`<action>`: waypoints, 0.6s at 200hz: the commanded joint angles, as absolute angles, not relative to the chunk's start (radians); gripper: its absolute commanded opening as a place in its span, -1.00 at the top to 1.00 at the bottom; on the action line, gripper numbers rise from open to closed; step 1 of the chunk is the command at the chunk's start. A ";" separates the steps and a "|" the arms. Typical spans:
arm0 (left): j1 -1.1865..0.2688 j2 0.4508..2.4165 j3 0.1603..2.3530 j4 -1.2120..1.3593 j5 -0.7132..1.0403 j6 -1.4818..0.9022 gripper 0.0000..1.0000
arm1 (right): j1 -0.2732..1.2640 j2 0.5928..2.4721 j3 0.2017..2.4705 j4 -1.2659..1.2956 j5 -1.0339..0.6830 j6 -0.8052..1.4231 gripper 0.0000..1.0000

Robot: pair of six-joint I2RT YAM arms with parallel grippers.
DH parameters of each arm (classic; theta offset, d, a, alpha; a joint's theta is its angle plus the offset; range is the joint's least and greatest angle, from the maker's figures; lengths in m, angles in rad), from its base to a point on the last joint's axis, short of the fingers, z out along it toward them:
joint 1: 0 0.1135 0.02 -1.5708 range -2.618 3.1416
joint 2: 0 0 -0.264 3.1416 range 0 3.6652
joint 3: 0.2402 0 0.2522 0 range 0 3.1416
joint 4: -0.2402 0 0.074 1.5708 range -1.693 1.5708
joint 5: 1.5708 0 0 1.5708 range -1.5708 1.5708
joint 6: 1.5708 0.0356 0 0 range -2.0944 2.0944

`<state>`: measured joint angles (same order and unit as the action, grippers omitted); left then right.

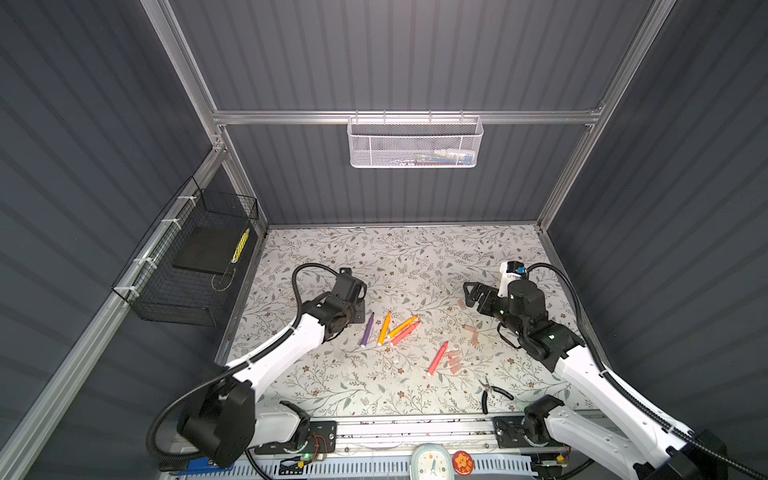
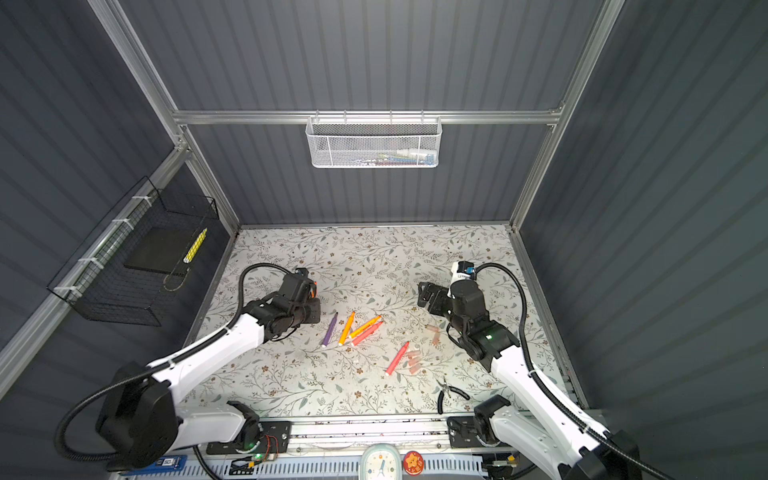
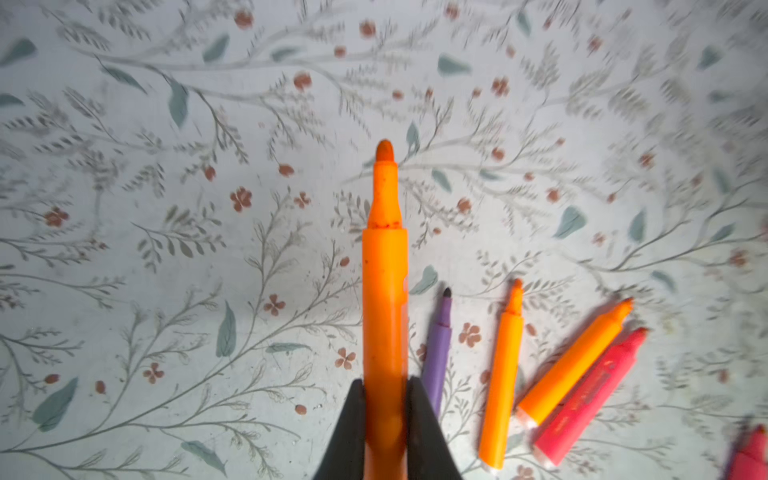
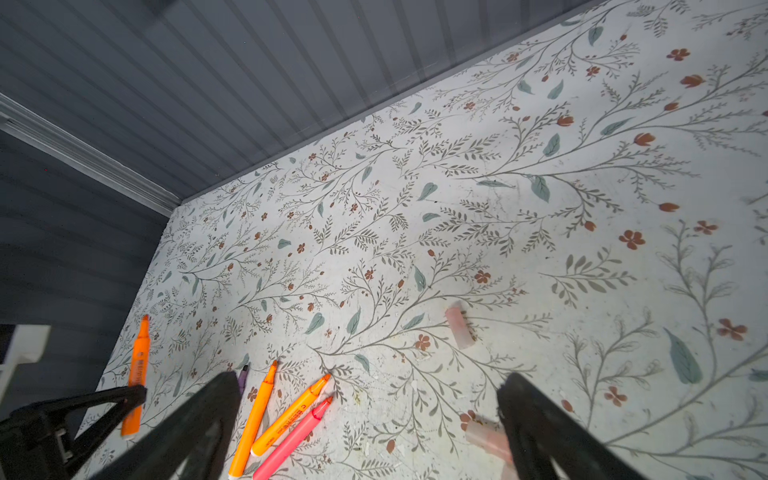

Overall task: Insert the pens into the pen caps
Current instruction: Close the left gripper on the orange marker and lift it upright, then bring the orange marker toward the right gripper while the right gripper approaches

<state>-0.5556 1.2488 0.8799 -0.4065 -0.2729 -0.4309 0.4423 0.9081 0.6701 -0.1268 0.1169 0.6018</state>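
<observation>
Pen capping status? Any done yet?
Done: nothing; every pen tip in view is bare. In hand: the left gripper is shut on one orange pen; the right gripper is open and empty, near the loose pen caps. Left: all six insertions; five more pens lie uncapped on the table.

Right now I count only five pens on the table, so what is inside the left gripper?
The left gripper is shut on an orange pen, its uncapped tip sticking out. Only the stretch pinched between the fingers is covered.
</observation>
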 commanded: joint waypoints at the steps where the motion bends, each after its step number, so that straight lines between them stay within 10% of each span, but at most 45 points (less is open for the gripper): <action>1: -0.551 1.184 0.951 -0.396 -0.321 -0.501 1.00 | 0.449 0.883 0.649 -0.111 0.137 0.606 -0.98; 35: -0.550 1.138 0.929 -0.293 -0.379 -0.645 1.00 | 0.455 0.879 0.642 -0.099 0.134 0.606 -0.98; 79: -0.557 1.226 0.766 0.206 0.257 -0.326 1.00 | 0.508 0.903 0.613 0.012 0.040 0.599 -0.98; 120: -0.616 1.340 0.705 0.369 0.433 -0.273 1.00 | 0.583 0.959 0.565 0.190 -0.097 0.645 -0.80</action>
